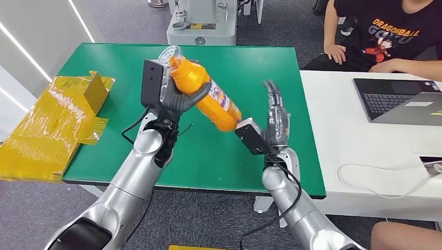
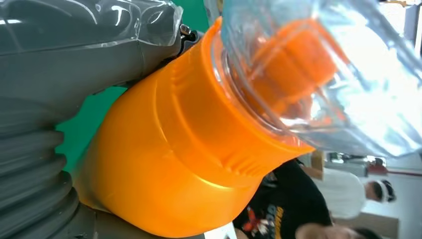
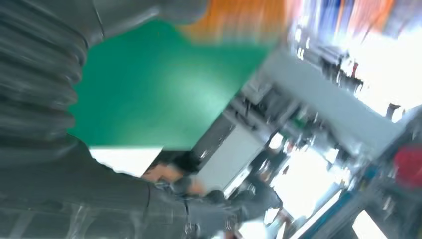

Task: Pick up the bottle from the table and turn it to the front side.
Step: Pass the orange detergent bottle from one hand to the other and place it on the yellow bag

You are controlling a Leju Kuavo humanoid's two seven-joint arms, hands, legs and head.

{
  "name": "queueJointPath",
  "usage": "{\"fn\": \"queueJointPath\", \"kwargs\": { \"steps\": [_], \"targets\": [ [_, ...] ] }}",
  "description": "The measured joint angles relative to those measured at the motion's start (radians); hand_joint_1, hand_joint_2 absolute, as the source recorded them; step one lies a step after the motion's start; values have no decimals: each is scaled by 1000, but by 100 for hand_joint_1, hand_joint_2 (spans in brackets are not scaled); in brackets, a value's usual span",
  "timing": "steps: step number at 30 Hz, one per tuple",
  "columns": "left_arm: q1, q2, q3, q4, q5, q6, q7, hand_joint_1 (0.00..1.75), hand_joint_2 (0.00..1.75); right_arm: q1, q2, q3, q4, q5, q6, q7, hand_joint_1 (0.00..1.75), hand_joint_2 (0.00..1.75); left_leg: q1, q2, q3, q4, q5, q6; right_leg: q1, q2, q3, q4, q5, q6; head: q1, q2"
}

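Observation:
An orange bottle [image 1: 204, 92] with a clear cap and a printed label is lifted above the green table [image 1: 104, 62], tilted with its cap toward the far left. My left hand [image 1: 180, 99] grips it around the upper body. Close up in the left wrist view, the bottle's orange shoulder [image 2: 169, 164] and clear cap [image 2: 323, 74] sit against the hand's grey cover. My right hand [image 1: 274, 122] is raised beside the bottle's base with fingers straight and apart, holding nothing. The right wrist view is blurred; its grey hand [image 3: 45, 99] lies over the green table [image 3: 164, 99].
Crumpled yellow wrapping [image 1: 52, 125] lies over the table's left edge. A white desk [image 1: 354, 156] with a laptop [image 1: 401, 101] and cable adjoins on the right, where a person in a black shirt [image 1: 385, 31] sits. A grey machine base [image 1: 200, 26] stands behind the table.

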Motion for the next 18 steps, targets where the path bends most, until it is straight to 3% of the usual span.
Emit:
{"fn": "queueJointPath", "kwargs": {
  "steps": [8, 14, 18],
  "targets": [
    [16, 71, 74, -77, -61, 30, 3, 175, 175, 228, -13, -32, -325, -52, -25, -79, 0, 175, 0, 0, 0, -1, 0, 0, 0, 0, 0, 0, -1, -1, 0, 0],
    [13, 139, 113, -129, -169, 23, 13, 175, 175, 396, -13, -25, -542, -50, -26, -82, 0, 175, 0, 0, 0, -2, -1, -1, 0, 0, 0, 0, -2, -1, 0, 0],
    [-30, 194, 115, -127, -269, -11, 15, 175, 175, 470, -13, -4, -620, -75, -25, -81, 0, 175, 0, 0, 0, -2, -1, -2, 0, 0, 0, 0, -2, -2, 0, 0]
  ]
}}
